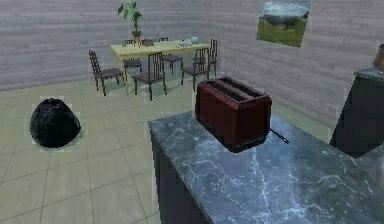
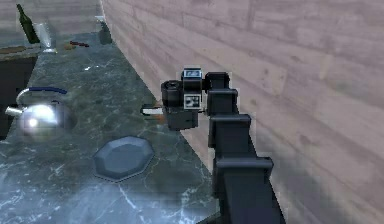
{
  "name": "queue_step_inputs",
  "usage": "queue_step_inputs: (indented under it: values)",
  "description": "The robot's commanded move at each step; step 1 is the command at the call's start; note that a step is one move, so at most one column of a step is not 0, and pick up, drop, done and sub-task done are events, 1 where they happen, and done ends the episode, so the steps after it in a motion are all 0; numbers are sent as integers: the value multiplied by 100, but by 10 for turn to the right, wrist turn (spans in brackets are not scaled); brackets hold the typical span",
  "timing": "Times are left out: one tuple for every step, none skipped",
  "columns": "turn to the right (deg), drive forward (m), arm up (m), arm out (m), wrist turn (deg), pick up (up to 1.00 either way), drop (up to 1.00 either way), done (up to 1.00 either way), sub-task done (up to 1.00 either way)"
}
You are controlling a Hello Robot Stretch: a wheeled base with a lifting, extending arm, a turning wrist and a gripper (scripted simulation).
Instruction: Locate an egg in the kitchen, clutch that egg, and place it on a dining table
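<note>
black gripper [image 2: 160, 111] hung at the dark marble counter's [image 2: 110, 95] edge, maybe grabbing; couldn't tell if it held anything. lifting seemed next.

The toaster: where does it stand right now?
In the forward view, the red toaster stands on the dark marble counter, just right of the middle, near the counter's far end; the dining table is farther back, to its left.

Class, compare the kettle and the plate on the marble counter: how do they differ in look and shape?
The kettle is shiny silver; the plate is dull grey-blue. The kettle stands tall and rounded with a handle on top; the plate lies flat. Both rest on the dark marble counter.
</note>
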Motion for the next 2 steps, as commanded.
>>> queue_step_inputs:
  values:
    - [0,0,2,0,0,0,0,0,0]
    - [0,0,0,0,-450,0,0,0,0]
